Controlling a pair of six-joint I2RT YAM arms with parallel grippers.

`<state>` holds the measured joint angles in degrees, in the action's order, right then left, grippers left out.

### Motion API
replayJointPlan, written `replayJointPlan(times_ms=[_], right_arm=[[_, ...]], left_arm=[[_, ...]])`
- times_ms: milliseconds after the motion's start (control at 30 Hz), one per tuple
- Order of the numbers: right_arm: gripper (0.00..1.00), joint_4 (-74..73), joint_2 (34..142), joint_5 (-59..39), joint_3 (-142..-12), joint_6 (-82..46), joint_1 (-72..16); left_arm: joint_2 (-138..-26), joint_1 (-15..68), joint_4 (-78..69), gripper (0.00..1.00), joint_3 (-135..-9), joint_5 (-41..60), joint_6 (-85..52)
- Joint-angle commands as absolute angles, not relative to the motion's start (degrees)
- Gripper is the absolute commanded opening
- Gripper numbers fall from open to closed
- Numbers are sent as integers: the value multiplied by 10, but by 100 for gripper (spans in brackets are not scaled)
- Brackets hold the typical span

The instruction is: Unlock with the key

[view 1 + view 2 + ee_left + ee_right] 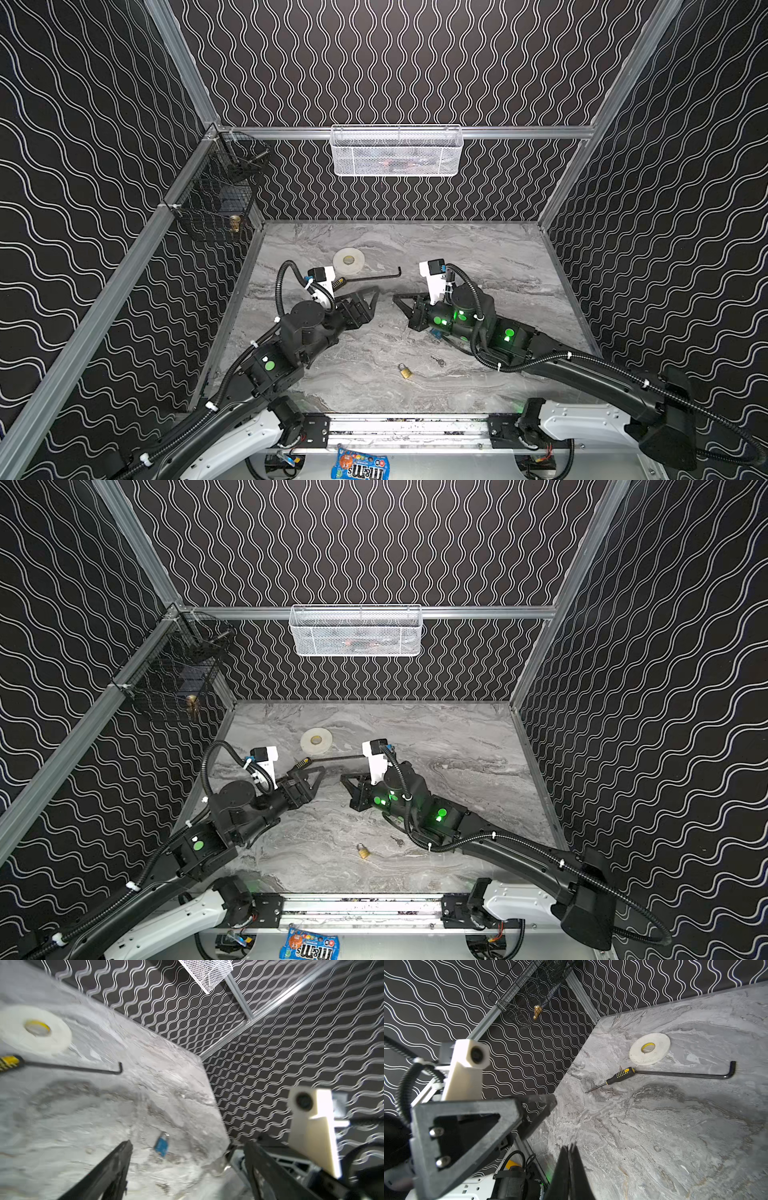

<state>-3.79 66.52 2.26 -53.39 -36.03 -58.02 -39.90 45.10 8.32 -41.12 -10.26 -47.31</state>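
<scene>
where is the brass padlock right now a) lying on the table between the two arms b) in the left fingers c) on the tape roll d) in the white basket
a: in a top view the brass padlock lies on the table near its front edge, the key close beside it.

In both top views the key (438,360) (399,841) was too small to show its teeth, and the padlock (405,371) too small to show a keyhole. The left wrist view was smeared: a blue thing (161,1145) on the desk (83,1126) was perhaps a second lock, and the tape roll (35,1030) and the screwdriver (9,1062) were cut by the picture's edge. The candy bag (360,465) ran off the bottom edge of both top views, and whatever lay in the white mesh basket (397,151) was only a reddish blur.
</scene>
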Motion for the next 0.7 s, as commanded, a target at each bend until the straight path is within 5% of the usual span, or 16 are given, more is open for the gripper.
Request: replayJointPlan(times_ms=[0, 667], right_arm=[[0, -19, 661, 22, -547, -373, -578], [0, 11, 685, -11, -603, -376, -563]], left_arm=[[-385, 450, 115, 83, -402, -132, -337], [-414, 453, -175, 59, -282, 57, -26]])
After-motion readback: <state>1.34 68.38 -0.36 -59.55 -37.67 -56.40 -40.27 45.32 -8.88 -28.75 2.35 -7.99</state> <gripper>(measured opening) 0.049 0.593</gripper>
